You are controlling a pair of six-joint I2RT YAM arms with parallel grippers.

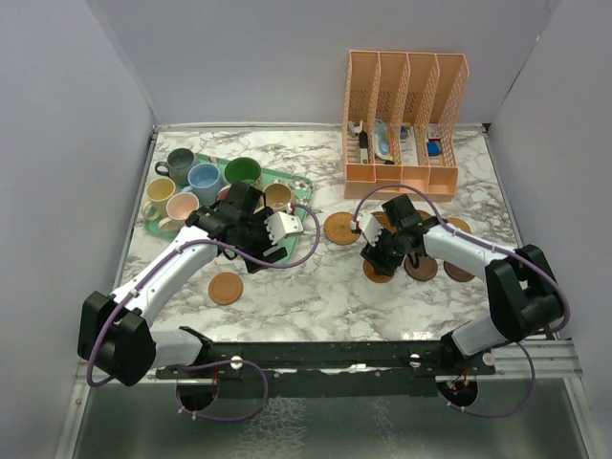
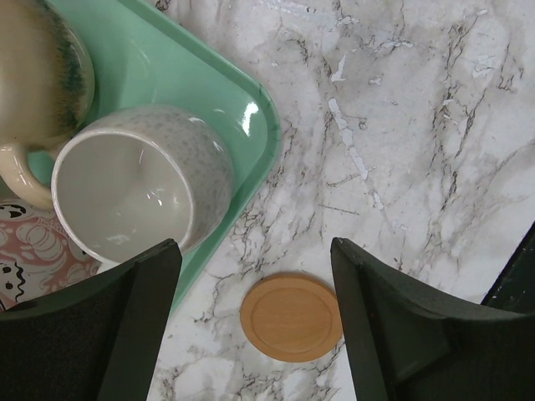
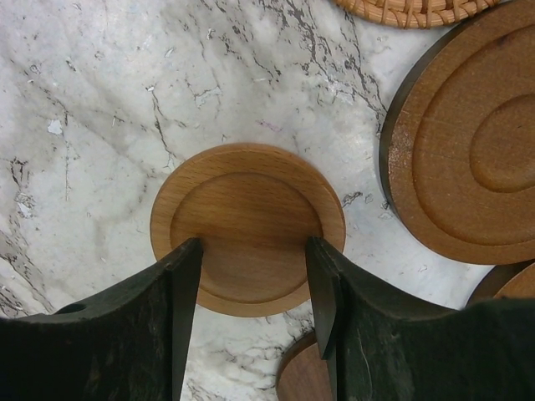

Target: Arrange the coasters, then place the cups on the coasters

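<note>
My left gripper [image 2: 255,251] [image 1: 256,252] hangs open above bare marble beside the mint-green tray [image 2: 251,109]. A light tan coaster [image 2: 292,317] [image 1: 226,288] lies flat far below, between its fingers. A cream cup [image 2: 134,188] and a tan cup [image 2: 33,75] stand on the tray. Other cups, among them green [image 1: 243,172], light blue [image 1: 204,177] and pink [image 1: 182,206], crowd the tray. My right gripper [image 3: 255,251] [image 1: 379,256] is open, its tips just over a light wooden coaster [image 3: 247,227] that lies flat on the table. A brown ringed coaster [image 3: 468,150] lies right of it.
A woven coaster [image 3: 418,10] and a dark coaster [image 3: 301,376] lie close around my right gripper. One more coaster [image 1: 339,228] sits mid-table. A peach file organiser [image 1: 402,120] stands at the back right. Grey walls close in both sides.
</note>
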